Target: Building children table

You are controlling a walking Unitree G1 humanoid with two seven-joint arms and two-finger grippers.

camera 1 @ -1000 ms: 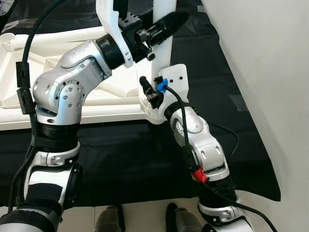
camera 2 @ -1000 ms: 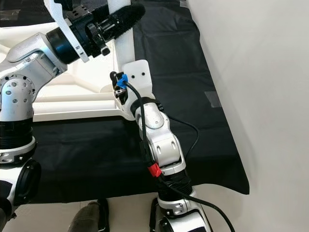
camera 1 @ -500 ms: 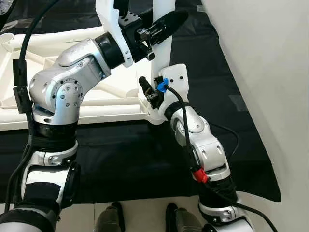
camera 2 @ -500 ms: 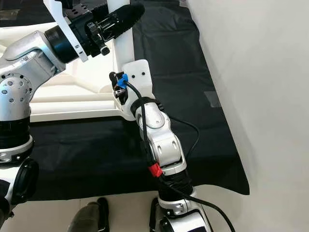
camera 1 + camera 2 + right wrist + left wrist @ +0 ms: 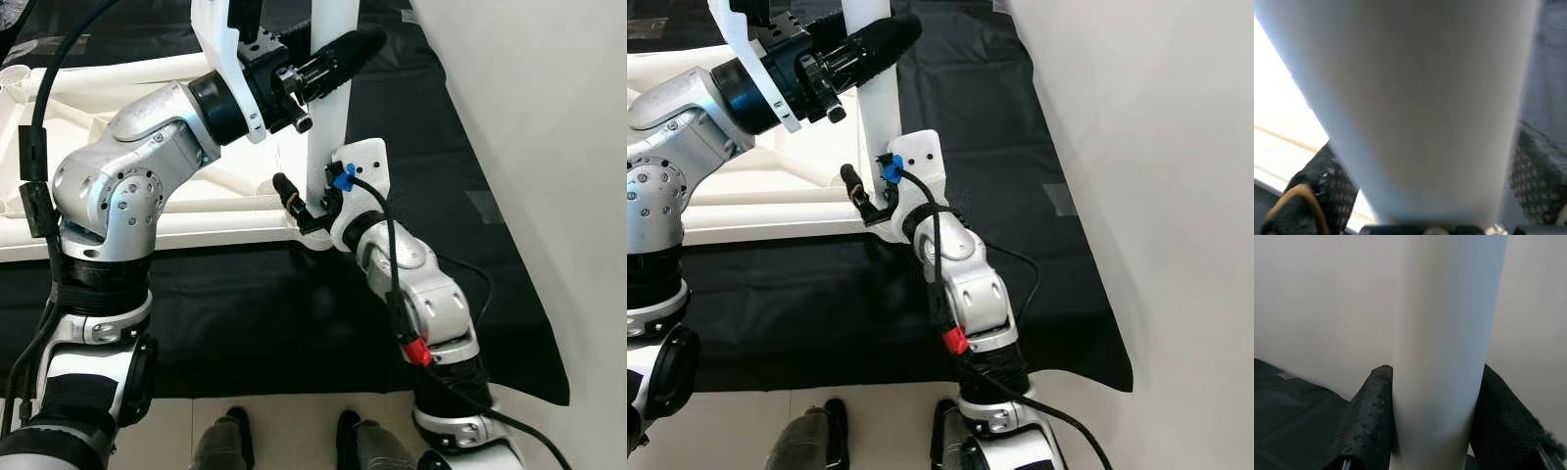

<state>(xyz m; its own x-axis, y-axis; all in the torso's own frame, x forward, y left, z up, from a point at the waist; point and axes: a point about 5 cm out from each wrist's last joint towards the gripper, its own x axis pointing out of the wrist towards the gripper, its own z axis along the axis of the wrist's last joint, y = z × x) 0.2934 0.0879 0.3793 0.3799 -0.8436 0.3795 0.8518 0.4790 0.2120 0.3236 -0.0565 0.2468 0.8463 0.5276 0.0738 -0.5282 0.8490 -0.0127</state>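
The white children's table point(image 5: 20, 230) lies upside down on a black cloth. A white table leg point(image 5: 331, 117) stands upright at its near right corner. My left gripper point(image 5: 343, 44) is shut on the leg high up, and its black fingers point(image 5: 1369, 426) press both sides of the tube. My right gripper point(image 5: 313, 201) is low on the leg, just above the corner socket. It straddles the tube, open, with one finger point(image 5: 286, 196) standing clear on the table side. In the right wrist view the leg point(image 5: 1415, 98) sits deep between the pads point(image 5: 1327, 191).
The black cloth point(image 5: 255, 313) covers the work table under the children's table and ends above my feet point(image 5: 225, 441) on pale tiles. A white wall point(image 5: 549, 147) runs close along my right side. Ribs cross the table's underside point(image 5: 235, 181).
My right wrist has turned a little, with its finger now further to the table side. My left gripper keeps its hold on the upper leg.
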